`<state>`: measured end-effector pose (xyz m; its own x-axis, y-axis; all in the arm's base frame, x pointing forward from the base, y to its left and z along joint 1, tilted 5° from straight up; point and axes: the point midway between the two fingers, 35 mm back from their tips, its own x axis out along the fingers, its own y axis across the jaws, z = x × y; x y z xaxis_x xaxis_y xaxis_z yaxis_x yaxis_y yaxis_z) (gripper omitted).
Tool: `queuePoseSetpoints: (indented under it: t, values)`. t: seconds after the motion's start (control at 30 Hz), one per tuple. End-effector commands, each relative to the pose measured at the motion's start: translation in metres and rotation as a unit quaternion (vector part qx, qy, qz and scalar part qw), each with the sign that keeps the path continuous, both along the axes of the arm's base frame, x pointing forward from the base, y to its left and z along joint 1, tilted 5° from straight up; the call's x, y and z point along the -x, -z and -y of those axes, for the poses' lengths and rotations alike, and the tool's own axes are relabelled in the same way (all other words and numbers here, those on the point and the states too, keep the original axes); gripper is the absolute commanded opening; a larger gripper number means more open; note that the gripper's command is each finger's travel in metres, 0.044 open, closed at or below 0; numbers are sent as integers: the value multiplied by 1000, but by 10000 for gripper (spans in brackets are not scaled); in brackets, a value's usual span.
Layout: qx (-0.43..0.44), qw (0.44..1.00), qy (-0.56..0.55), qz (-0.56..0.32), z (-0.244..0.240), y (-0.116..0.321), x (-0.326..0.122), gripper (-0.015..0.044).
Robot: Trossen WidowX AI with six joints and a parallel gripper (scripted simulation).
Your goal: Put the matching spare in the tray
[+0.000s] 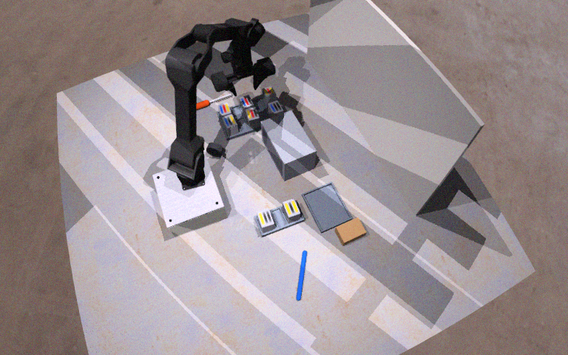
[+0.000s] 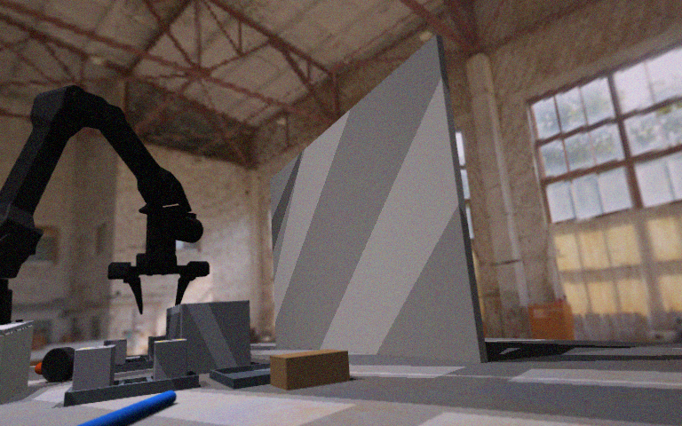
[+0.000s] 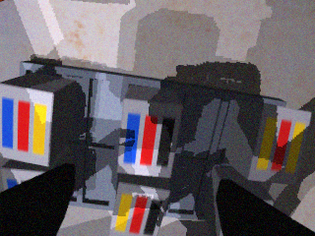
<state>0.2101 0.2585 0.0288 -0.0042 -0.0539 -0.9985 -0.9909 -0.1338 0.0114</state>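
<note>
My gripper [image 1: 245, 89] [image 2: 160, 308] [image 3: 148, 182] is open and empty, above the rear rack [image 1: 243, 133] [image 3: 100, 169]. The blue-red-black spare [image 1: 245, 100] [image 3: 146, 143] stands in that rack, between and beyond the fingertips in the wrist view. The blue-red-yellow spare [image 1: 224, 109] [image 3: 25, 125] is on its left, the yellow-red-yellow spare [image 3: 282, 143] on its right, and the yellow-red-black spare [image 1: 251, 113] [image 3: 138, 211] in the nearer row. The large grey box [image 1: 293, 142] [image 2: 221, 326], apparently the mounted unit, hides its back. The tray [image 1: 328, 207] [image 2: 246, 376] is empty.
A front rack [image 1: 277, 215] [image 2: 135, 387] holds two yellow-marked units. A tan block [image 1: 350, 231] [image 2: 309, 369] adjoins the tray. A tall panel [image 1: 398, 92] [image 2: 372, 225] stands at the right. A blue rod [image 1: 301, 276] [image 2: 130, 409] and an orange-handled screwdriver [image 1: 203, 104] lie on the table.
</note>
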Motion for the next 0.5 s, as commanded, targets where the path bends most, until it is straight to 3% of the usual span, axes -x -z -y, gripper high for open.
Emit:
queuePoseSetpoints:
  t: [0.0,0.47]
  values:
    - [-2,1000,-2,1,2,0,1,300]
    - [-2,1000,-2,1,1,22,-1,300]
